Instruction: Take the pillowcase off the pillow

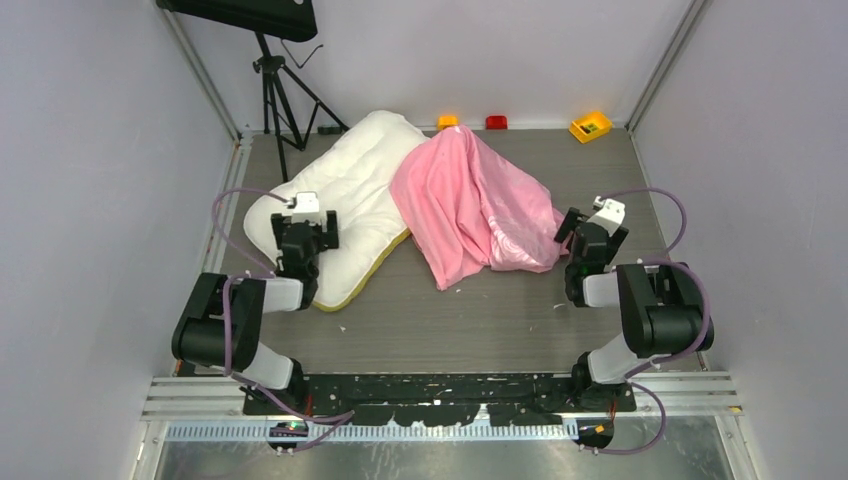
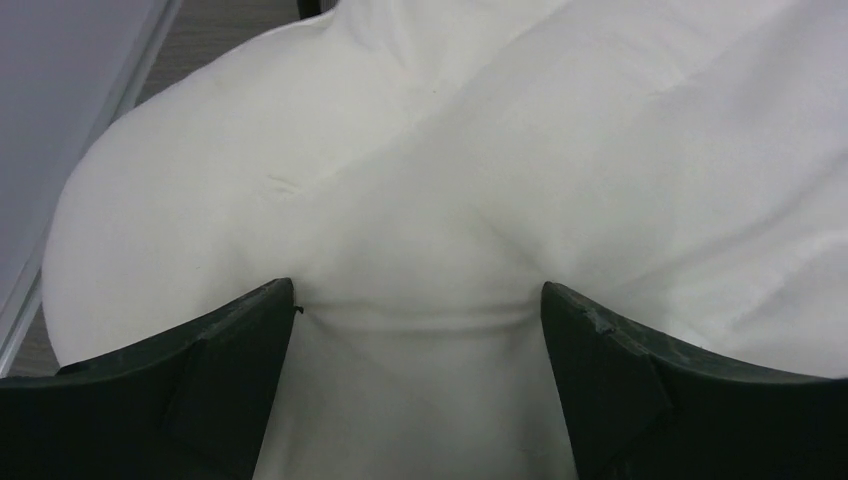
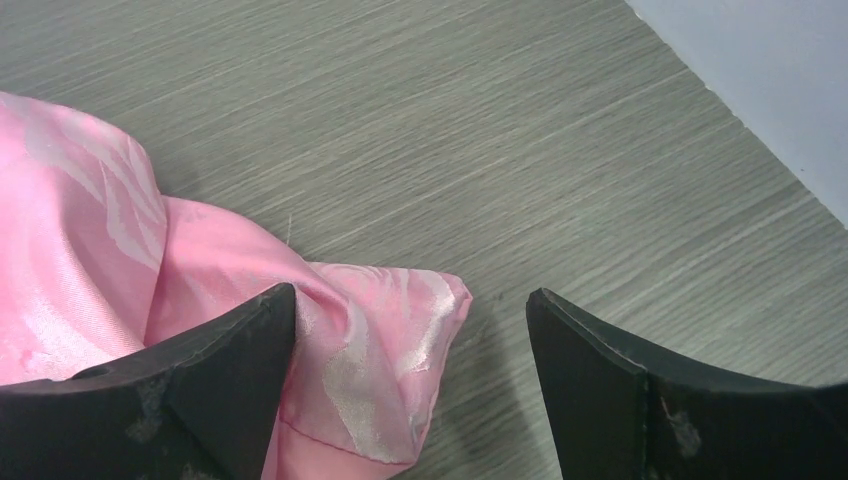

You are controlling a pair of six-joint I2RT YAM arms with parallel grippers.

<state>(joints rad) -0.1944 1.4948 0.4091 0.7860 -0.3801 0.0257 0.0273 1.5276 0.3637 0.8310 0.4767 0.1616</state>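
- One pillow (image 1: 345,195), white and puffy, lies on the left half of the table (image 1: 480,320). A yellow edge shows along its near side.
- One pillowcase (image 1: 480,205), pink and shiny, lies crumpled at the middle. Its left edge overlaps the pillow's right side, and the rest is spread on the bare table.
- There are two arms, each with one gripper. At the far edge sit three small coloured bits, one orange (image 1: 447,121), one red (image 1: 496,122) and one yellow (image 1: 590,126). A single tripod (image 1: 275,90) stands in the far left corner.
- The left gripper (image 1: 303,240) hangs over the pillow's near-left corner with its jaws spread wide and nothing between them.
- The right gripper (image 1: 590,242) is just beside the pillowcase's right-hand corner. Its jaws are also wide apart and hold nothing.
- Only the left wrist view shows how close the left gripper (image 2: 418,300) is. Both fingertips sit down at the pillow (image 2: 450,150), with a shallow crease running between them.
- Only the right wrist view shows that a folded corner of the pillowcase (image 3: 100,250) reaches past the left finger into the gap of the right gripper (image 3: 410,305). The right finger stands over bare table (image 3: 520,120).
- The pale rose pattern on the satin is plain in the right wrist view and barely readable from above.
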